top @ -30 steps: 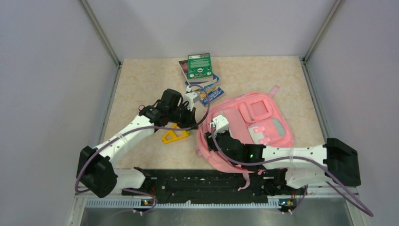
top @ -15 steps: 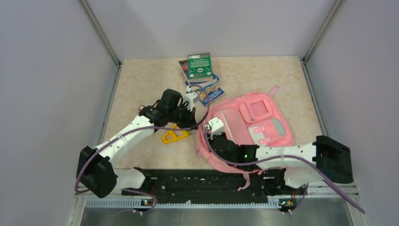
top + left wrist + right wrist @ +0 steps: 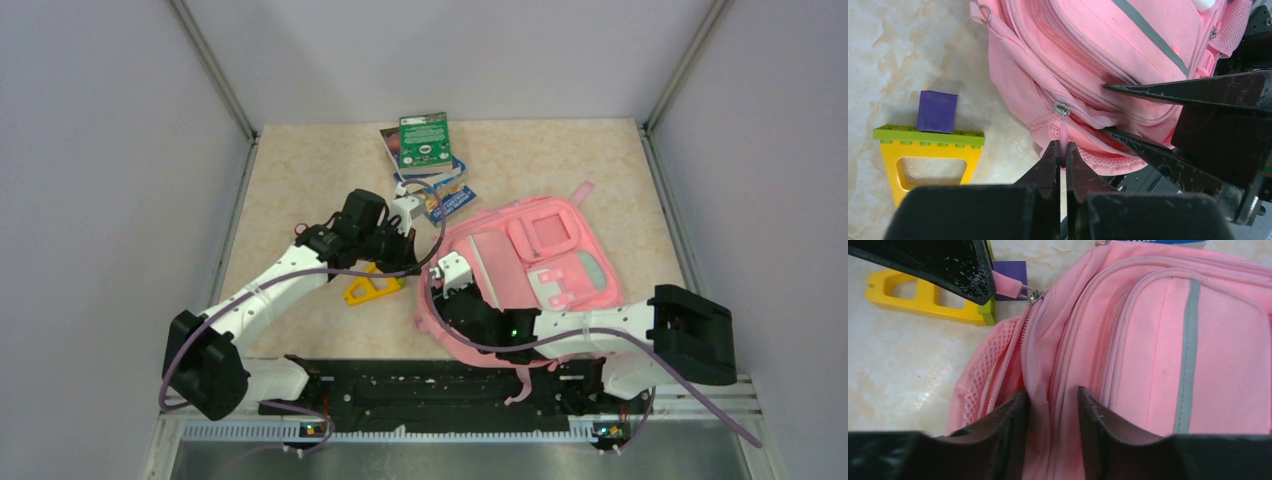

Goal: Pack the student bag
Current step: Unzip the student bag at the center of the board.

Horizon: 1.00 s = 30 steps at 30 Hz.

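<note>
Marbled tabletop point(image 3: 300, 180), student bag point(image 3: 540, 260), inside hidden, left gripper point(image 3: 1062, 155) pinching its zipper pull point(image 3: 1063, 135), right gripper point(image 3: 1050, 395) closing on its fabric

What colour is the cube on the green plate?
Purple. The cube shows best in the left wrist view.

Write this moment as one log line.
left gripper: shut on zipper pull | right gripper: closing on student bag fabric | books, toy blocks: on table

My top camera looks down from high behind me; both wrist cameras peer close, sharing the student bag point(image 3: 1128, 65) at its zipper.
</note>
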Available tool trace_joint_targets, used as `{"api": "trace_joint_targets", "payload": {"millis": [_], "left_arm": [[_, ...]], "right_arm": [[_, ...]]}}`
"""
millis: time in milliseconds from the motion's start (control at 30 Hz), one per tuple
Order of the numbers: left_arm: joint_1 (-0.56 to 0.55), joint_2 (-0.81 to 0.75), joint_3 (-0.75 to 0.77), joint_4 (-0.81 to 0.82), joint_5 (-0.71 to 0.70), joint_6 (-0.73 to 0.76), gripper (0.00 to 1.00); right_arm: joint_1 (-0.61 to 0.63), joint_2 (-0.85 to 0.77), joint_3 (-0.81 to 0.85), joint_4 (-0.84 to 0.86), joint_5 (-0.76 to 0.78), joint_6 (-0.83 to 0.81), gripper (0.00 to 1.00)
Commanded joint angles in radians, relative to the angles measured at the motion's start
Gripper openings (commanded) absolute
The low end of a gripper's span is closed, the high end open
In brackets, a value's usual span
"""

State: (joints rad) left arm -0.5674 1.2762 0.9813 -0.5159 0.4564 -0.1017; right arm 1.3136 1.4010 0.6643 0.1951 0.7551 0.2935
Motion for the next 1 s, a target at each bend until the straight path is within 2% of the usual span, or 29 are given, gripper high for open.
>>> {"api": "trace_joint_targets", "payload": {"millis": [0, 100, 133, 333, 533, 700, 967], "left_arm": [[-0.003, -0.049, 0.007, 0.088, 0.056, 0.01, 0.0], [-0.004, -0.053, 0.008, 0.087, 0.045, 0.014, 0.0], [-0.003, -0.054, 0.008, 0.086, 0.039, 0.013, 0.0], [-0.004, -0.054, 0.023, 0.058, -0.098, -0.016, 0.0], [-0.003, -0.093, 0.032, 0.08, -0.205, -0.155, 0.0], [-0.003, -0.15, -0.031, 0.207, -0.218, -0.231, 0.0], [-0.004, -0.116, -0.061, 0.358, -0.191, -0.244, 0.0]], "right_arm": [[0.009, 0.021, 0.046, 0.018, 0.14, 0.004, 0.29], [0.007, -0.023, 0.04, 0.03, 0.125, -0.022, 0.01], [0.009, -0.044, 0.035, 0.033, 0.111, -0.041, 0.0], [0.009, -0.211, 0.016, -0.047, -0.027, -0.172, 0.0], [0.008, -0.441, 0.001, -0.216, -0.255, -0.264, 0.0], [0.008, -0.599, 0.018, -0.311, -0.42, -0.28, 0.0], [0.008, -0.694, 0.048, -0.349, -0.48, -0.276, 0.0]]}}
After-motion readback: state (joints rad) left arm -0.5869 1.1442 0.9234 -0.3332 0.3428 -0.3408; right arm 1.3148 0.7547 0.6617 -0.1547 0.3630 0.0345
